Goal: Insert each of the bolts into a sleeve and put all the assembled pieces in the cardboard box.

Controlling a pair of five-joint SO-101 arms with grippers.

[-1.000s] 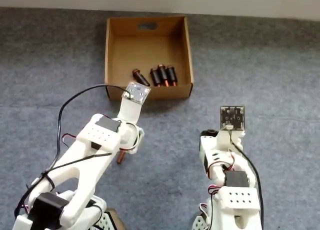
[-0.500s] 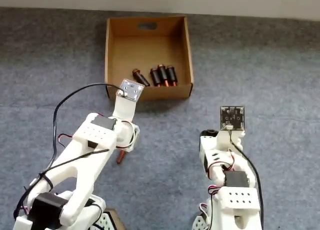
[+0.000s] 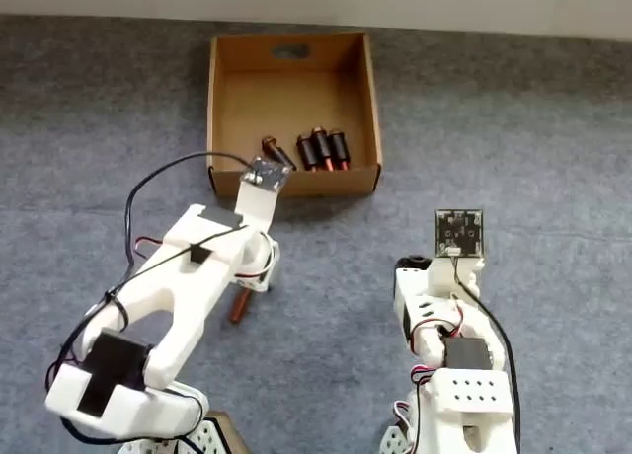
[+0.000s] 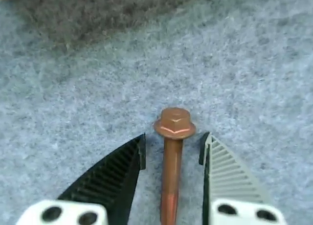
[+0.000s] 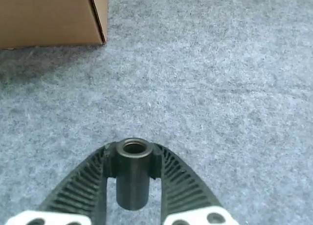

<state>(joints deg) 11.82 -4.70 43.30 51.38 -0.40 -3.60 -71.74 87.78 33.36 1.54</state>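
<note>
Over the grey carpeted surface (image 3: 553, 158), in the high view, the cardboard box (image 3: 294, 183) sits at the far side. A row of assembled pieces (image 3: 322, 149) lies against its near wall, where a drop from the arms would land them. One more piece (image 3: 277, 153) lies aslant beside them, and we cannot tell whether it is sleeved. The left arm (image 3: 183, 296) bends down just short of the box, and a copper bolt (image 3: 239, 305) pokes out from under it on the carpet. The right arm (image 3: 449, 355) stands well apart, on the other side.

In the left wrist view, the left hand (image 4: 173, 143) is spread, one finger on each side of the bolt's shank. The hex head points away from the wrist and neither finger touches the metal. We judge this is the line-up for a pinch — the shank runs along the gap, so closing would catch it squarely.

In the right wrist view, the right hand (image 5: 133, 154) pinches the dark sleeve (image 5: 132, 183) between its ribbed fingers. The open bore faces away from the wrist, towards a corner of the box. Held that way, we think, the hole is offered for the bolt — the sleeve waits above the carpet, near the box but apart from it.
</note>
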